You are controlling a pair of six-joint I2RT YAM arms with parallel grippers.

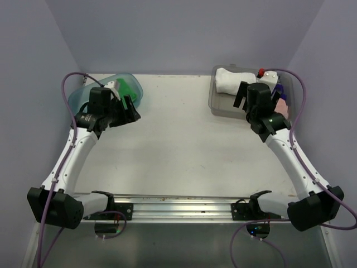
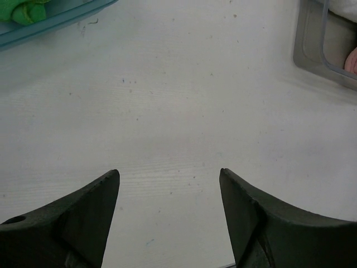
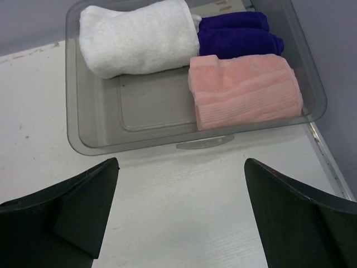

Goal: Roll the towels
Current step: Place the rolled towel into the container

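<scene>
**Both arms reach out over the desk [image 1: 178,139], jaws apart and empty.**

The left arm [image 1: 72,156] is bent at the elbow, and the left jaws stand wide over bare desk. The green towel [image 2: 22,10] lies in the tub [image 2: 61,21], ahead and to their left. The right arm [image 1: 293,164] stretches toward the tray [image 3: 75,111], with the right jaws spread wide just short of its near rim. Only the right wrist view shows the tray's load plainly. The rolled white towel [image 3: 139,39] is ahead-left, the purple towel [image 3: 237,33] is far ahead-right, and the pink towel [image 3: 245,92] is nearer, touching the purple. In the top view the arm hides most of the pink and purple.
</scene>
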